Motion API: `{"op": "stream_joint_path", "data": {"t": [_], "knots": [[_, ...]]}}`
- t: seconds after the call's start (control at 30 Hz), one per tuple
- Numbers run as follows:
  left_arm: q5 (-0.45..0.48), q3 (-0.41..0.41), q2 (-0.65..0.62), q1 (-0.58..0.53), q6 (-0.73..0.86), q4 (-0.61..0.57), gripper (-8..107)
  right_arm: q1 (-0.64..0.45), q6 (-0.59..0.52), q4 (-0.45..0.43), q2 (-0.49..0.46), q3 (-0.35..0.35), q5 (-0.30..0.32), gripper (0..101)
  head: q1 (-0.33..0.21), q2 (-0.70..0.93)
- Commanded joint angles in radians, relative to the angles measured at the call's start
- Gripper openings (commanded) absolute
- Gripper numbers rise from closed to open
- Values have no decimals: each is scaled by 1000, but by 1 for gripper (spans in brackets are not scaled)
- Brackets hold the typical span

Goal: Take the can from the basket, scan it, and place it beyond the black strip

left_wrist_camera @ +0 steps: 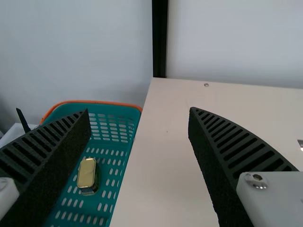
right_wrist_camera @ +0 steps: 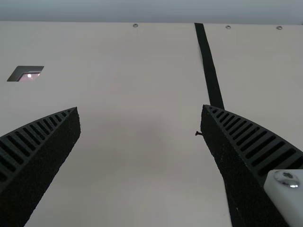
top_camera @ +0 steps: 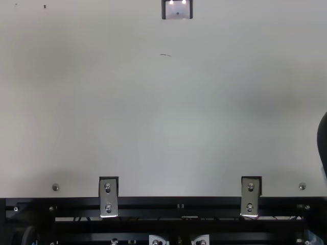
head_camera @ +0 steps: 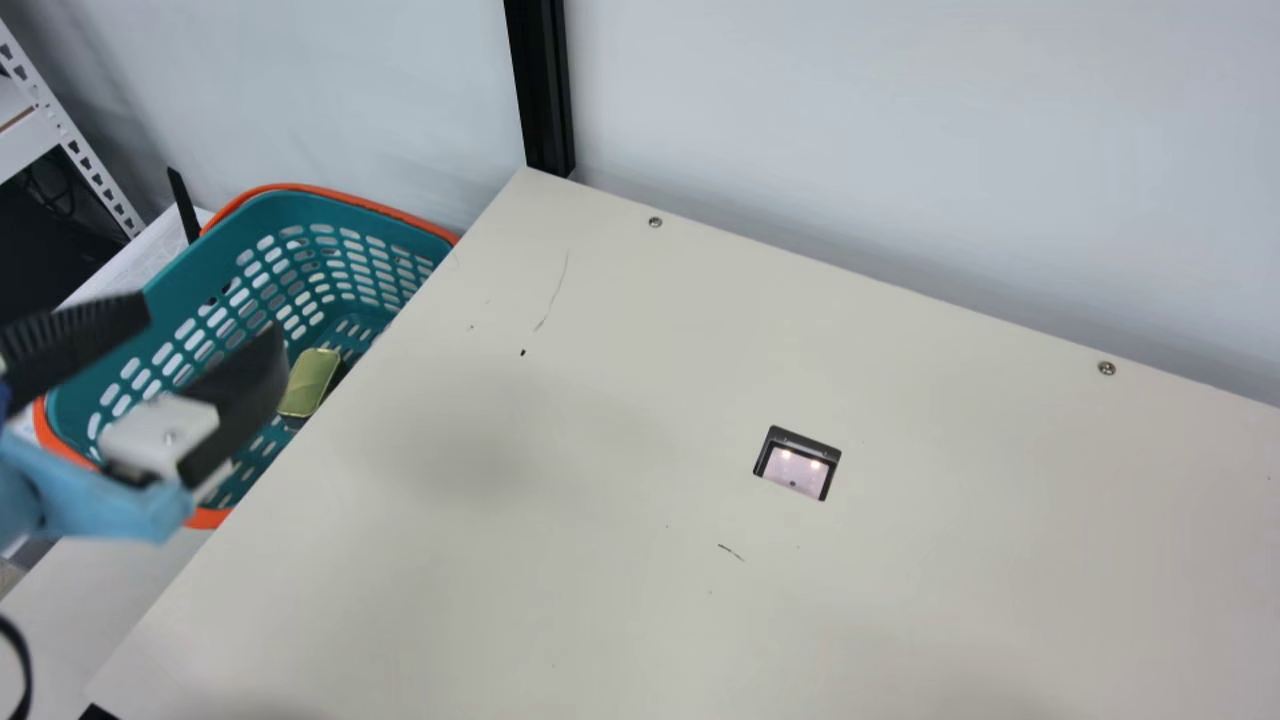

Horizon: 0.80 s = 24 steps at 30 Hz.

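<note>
Left hand (head_camera: 212, 320): seen in the main view in front of the basket (head_camera: 270, 215), its two black ribbed fingers spread wide. The left wrist view agrees, fingertips well apart.

Right hand (right_wrist_camera: 139, 109): likewise set wide, judged from its own wrist view, with the cream table (head_camera: 600, 600) beyond it.

Can (head_camera: 310, 383): inside the basket, low down on the perforated floor. It is a rounded rectangular tin, its gold face turned up and its side dark. In the left wrist view the floor slots are visible around it.

Basket: teal, slotted walls, orange around the rim; it stands next to the table's side edge, part of it hidden by that edge in the main view.

Scanner (head_camera: 795, 470): set in a dark-framed opening in the tabletop, two bright spots lit on its pinkish face.

Black strip (right_wrist_camera: 208, 61): runs from the far edge of the table across its surface; in the right wrist view one finger covers part of it. A small dark mark (right_wrist_camera: 199, 133) lies just beside the strip.

Fixtures: black post (head_camera: 543, 100) upright at the table's far corner; two metal brackets (top_camera: 108, 198) along the edge seen in the top view.
</note>
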Motion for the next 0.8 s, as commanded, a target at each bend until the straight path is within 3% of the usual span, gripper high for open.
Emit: {"op": "stream_joint_path", "data": {"t": [0.0,0.17,0.33,0.57,0.77], "knots": [[-56,-61,162,22,-7,19,90,0,0,0,0,0,0,101,-23,6],[-134,-156,387,95,40,-22,90,0,0,-1,0,0,0,101,-23,6],[-172,-241,624,186,192,-153,90,0,0,-1,0,0,0,101,-23,6],[-119,-380,922,332,478,-350,90,0,0,-1,0,0,0,101,-23,6],[-64,-486,1128,448,638,-404,90,0,0,-1,0,0,0,101,-23,6]]}}
